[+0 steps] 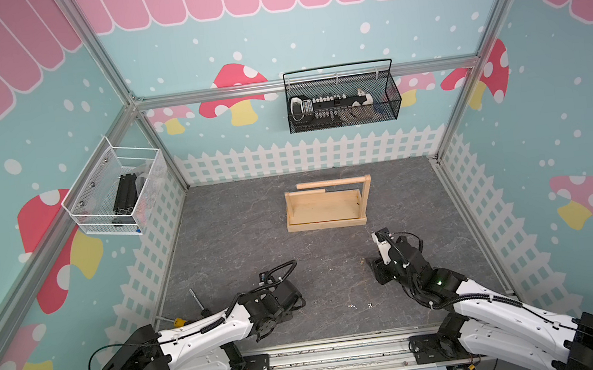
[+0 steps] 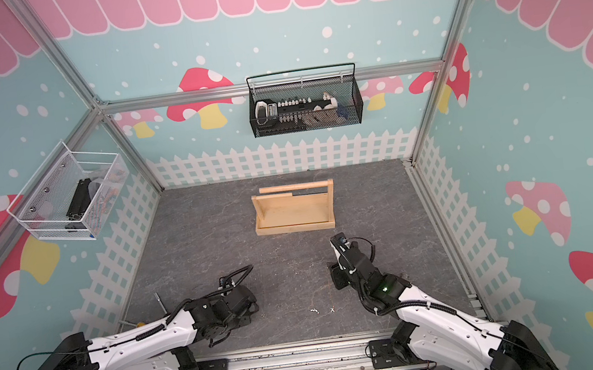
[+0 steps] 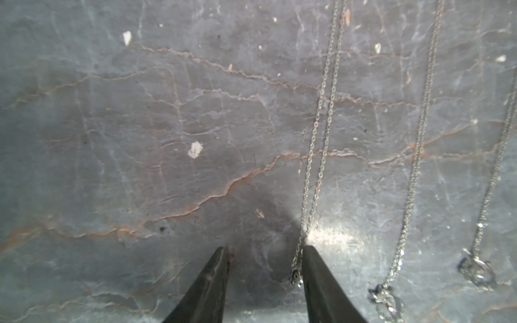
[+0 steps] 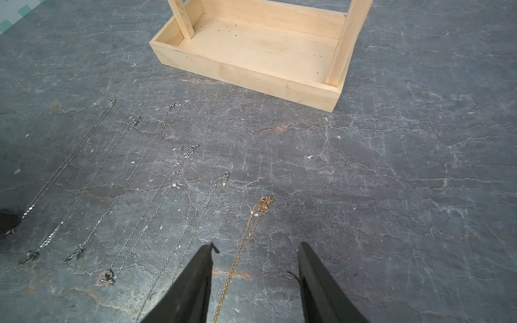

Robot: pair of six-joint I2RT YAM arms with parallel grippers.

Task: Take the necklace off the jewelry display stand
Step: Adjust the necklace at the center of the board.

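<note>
The pale wooden jewelry display stand (image 1: 322,209) (image 2: 292,213) stands at the table's back middle. Its dowel bar and tray are bare. In the right wrist view its base (image 4: 251,47) lies ahead of my right gripper (image 4: 257,244). That gripper is open and well above the table, and a gold necklace (image 4: 264,200) lies flat on the table below its fingers. Several silver necklaces (image 4: 170,107) lie in a row beside the gold one. My left gripper (image 3: 264,249) is open over the table. The end of a silver chain (image 3: 295,275) rests against the inner side of one finger.
A black wire basket (image 1: 342,101) hangs on the back wall. A white mesh basket (image 1: 117,191) hangs on the left wall. A screwdriver-like tool (image 1: 198,299) lies near the left arm. Two more silver chains with pendants (image 3: 387,302) (image 3: 478,268) lie beside the left gripper.
</note>
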